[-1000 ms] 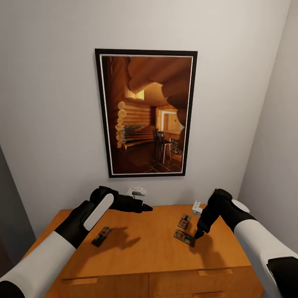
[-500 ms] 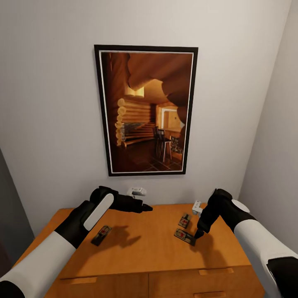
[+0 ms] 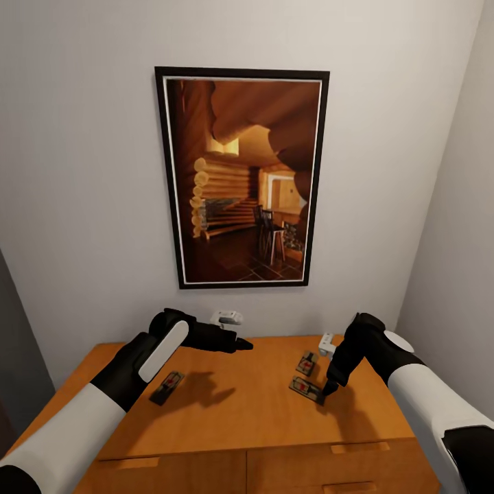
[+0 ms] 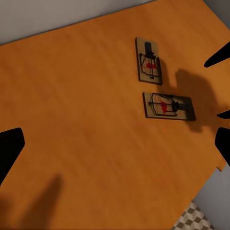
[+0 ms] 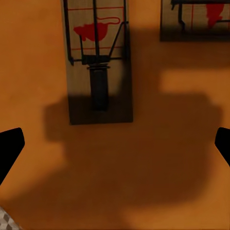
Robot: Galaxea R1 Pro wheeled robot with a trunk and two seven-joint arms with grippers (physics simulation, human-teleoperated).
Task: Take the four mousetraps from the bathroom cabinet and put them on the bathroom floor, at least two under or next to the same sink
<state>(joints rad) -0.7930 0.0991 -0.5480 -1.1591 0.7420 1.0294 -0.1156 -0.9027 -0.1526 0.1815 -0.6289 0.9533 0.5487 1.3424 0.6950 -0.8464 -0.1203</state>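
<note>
R gripper point(image 3: 328, 388) hangs released over the nearer mousetrap point(image 3: 306, 390), lower right, lined up to grab; L gripper point(image 3: 241, 343) open, idle above cabinet point(image 3: 233, 412).

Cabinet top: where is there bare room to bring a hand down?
The cabinet top is bare across the middle, between the left mousetrap and the right pair, and along the front edge. It is crowded at the right, where the right tool hovers over the pair.
</note>
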